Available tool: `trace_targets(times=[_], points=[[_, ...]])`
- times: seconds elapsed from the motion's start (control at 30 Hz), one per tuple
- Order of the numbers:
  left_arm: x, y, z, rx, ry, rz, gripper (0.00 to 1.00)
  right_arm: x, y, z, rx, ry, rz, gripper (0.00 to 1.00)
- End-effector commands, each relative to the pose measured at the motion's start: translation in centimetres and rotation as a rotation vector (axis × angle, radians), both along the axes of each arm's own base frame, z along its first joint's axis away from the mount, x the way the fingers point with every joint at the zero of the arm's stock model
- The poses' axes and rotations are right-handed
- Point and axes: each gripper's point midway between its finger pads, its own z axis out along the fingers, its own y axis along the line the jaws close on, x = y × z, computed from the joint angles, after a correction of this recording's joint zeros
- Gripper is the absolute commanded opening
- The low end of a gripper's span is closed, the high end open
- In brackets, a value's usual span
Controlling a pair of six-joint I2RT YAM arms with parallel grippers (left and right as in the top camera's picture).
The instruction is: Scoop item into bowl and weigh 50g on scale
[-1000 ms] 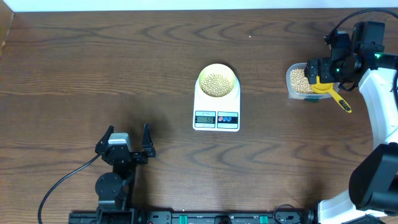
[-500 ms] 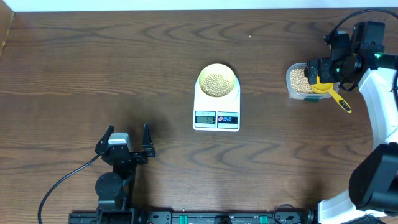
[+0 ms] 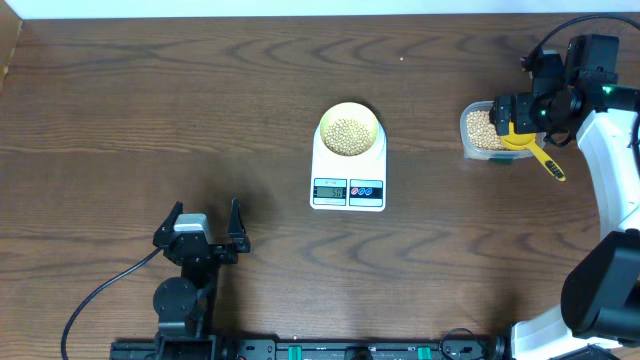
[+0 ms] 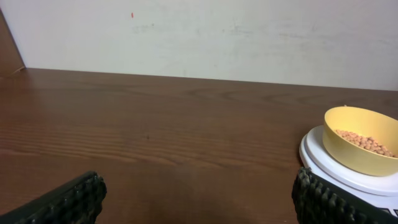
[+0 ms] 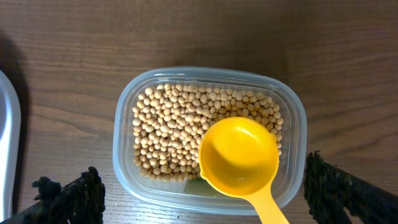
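Beans [image 3: 348, 134], round and beige, fill the pale yellow bowl [image 4: 351, 143] atop the white digital scale [image 3: 348, 170]. Right of it, right jaws gape over the bright yellow plastic scoop [image 5: 239, 155]; lift straight, nudging nothing. Left jaws gape.

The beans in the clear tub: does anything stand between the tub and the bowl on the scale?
Nothing visible does. Only bare table lies between the tub and the bowl on the scale. The yellow scoop rests inside the tub, on the beans.
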Motion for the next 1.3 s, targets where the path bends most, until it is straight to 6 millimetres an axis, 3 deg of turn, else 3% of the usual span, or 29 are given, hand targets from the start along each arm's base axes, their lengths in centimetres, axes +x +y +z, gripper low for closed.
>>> trace_targets(times=[0.0,0.77,1.27], points=[[-0.1,0.3,-1.6,0.008,0.050,0.017,0.98,0.0,-0.5,-0.2,0.006,0.004,-0.008,0.99],[-0.1,0.3,-1.6,0.008,0.050,0.017,0.98,-0.1,-0.5,0.1,0.005,-0.004,-0.009,0.99],[-0.1,0.3,-1.6,0.008,0.050,0.017,0.98,-0.7,-0.3,5.0,-0.016,-0.121,-0.008,0.99]])
